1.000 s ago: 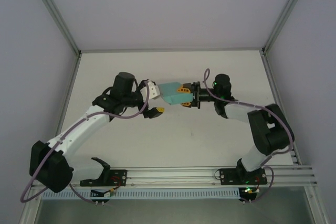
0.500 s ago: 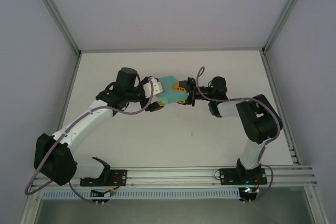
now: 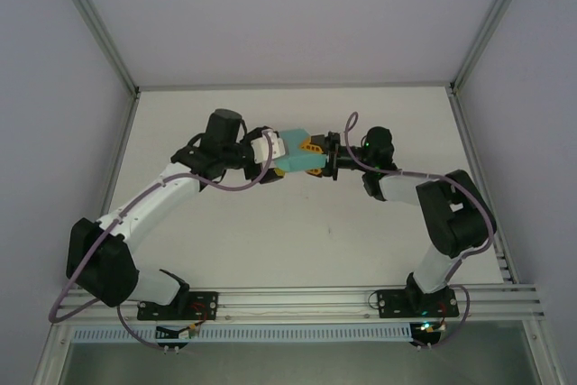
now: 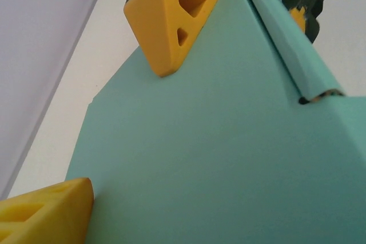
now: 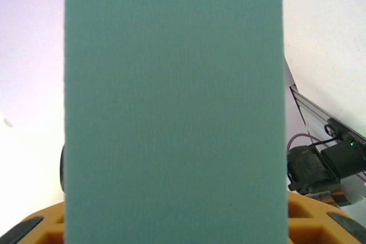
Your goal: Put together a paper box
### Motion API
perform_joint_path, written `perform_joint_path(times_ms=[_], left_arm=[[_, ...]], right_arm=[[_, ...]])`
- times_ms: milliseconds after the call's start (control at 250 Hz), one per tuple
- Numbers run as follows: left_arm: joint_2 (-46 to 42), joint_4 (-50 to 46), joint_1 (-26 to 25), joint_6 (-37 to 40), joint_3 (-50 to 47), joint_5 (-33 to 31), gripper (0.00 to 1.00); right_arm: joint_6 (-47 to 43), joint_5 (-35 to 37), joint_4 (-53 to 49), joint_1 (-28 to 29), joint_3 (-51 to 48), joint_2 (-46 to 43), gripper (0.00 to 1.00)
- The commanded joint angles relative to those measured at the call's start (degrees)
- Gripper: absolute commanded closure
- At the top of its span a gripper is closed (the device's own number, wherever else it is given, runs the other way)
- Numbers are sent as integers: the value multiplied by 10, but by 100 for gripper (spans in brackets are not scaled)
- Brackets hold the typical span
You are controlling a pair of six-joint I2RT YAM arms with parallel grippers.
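The teal-green paper box (image 3: 296, 158) hangs above the middle of the white table, between both grippers. My right gripper (image 3: 313, 158) is shut on its right end; in the right wrist view the card (image 5: 171, 112) stands upright between the orange fingertips (image 5: 34, 230). My left gripper (image 3: 275, 158) is at the box's left end. In the left wrist view the card (image 4: 217, 141) covers most of the frame, one of my left fingers (image 4: 46, 212) lies against its lower left corner, and the other is hidden. The right gripper's yellow finger (image 4: 171, 15) presses on the card's far end.
The white table (image 3: 297, 241) is bounded by grey walls and aluminium posts (image 3: 95, 29) at the back corners. A metal rail (image 3: 297, 299) with both arm bases runs along the near edge.
The left gripper has swung in around the box's left end and its jaws have narrowed. The right gripper kept its hold and turned the box toward an edge-on pose.
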Motion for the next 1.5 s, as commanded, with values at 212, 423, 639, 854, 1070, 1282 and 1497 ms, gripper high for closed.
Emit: perform_joint_path(times_ms=[212,423,639,854,1070,1282,1497], left_arm=[[30,30,-32,10,6,-40,25],[5,44,-32,6,-7,-28,56],[-21,29,-32,1,-6,-8,61],[-20,-82,-32,12,23,-34,63],[-12,-229,-29,-3,67,-101,61],[70,-383,-34,-32,163,-151,55],[209,-512,-54,-63,280,-192,53]], right_arm=[[133,-17,8,22,18,-65,76],[130,-15,5,22,8,-74,73],[123,-16,10,22,14,-71,3],[25,-11,-112,-18,-13,-118,0],[-501,132,-816,-147,89,-300,0],[-841,630,-1141,-137,209,-385,0],[-897,512,-954,-137,99,-401,0]])
